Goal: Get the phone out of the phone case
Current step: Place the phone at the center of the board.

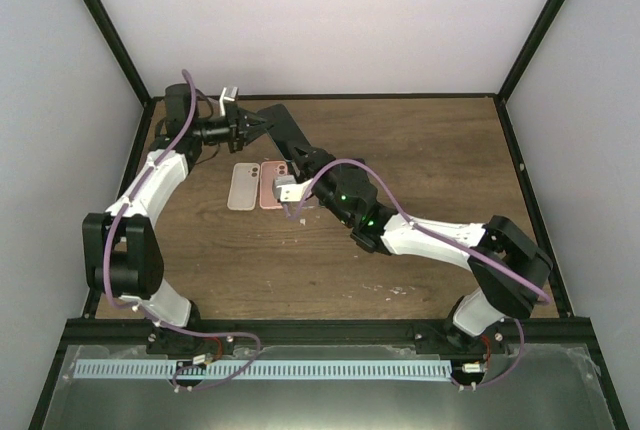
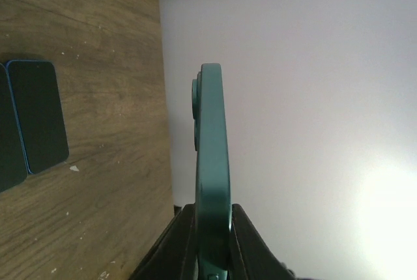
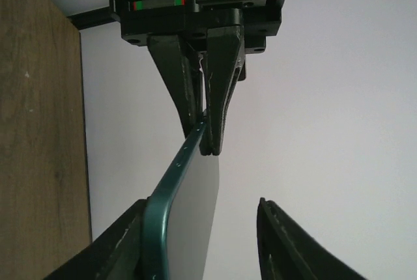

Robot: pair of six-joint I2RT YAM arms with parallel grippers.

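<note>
Phone [image 2: 212, 156]: dark green, edge-on, held aloft off the table [image 1: 420, 150]. Left tool [image 3: 206, 138] is clamped tight on one end of the phone. Right tool [image 3: 201, 203] is at the opposite end with fingers spread wide, one just beside the phone's rim and the other well apart. A pale slab [image 1: 241, 187] and a pink slab [image 1: 272, 185] lie flat, side by side, nearer the arm bases than the phone.

Open tabletop [image 1: 430, 150] rightward; pale phone [image 1: 243, 187], pink phone [image 1: 272, 185] flat centre-left
</note>
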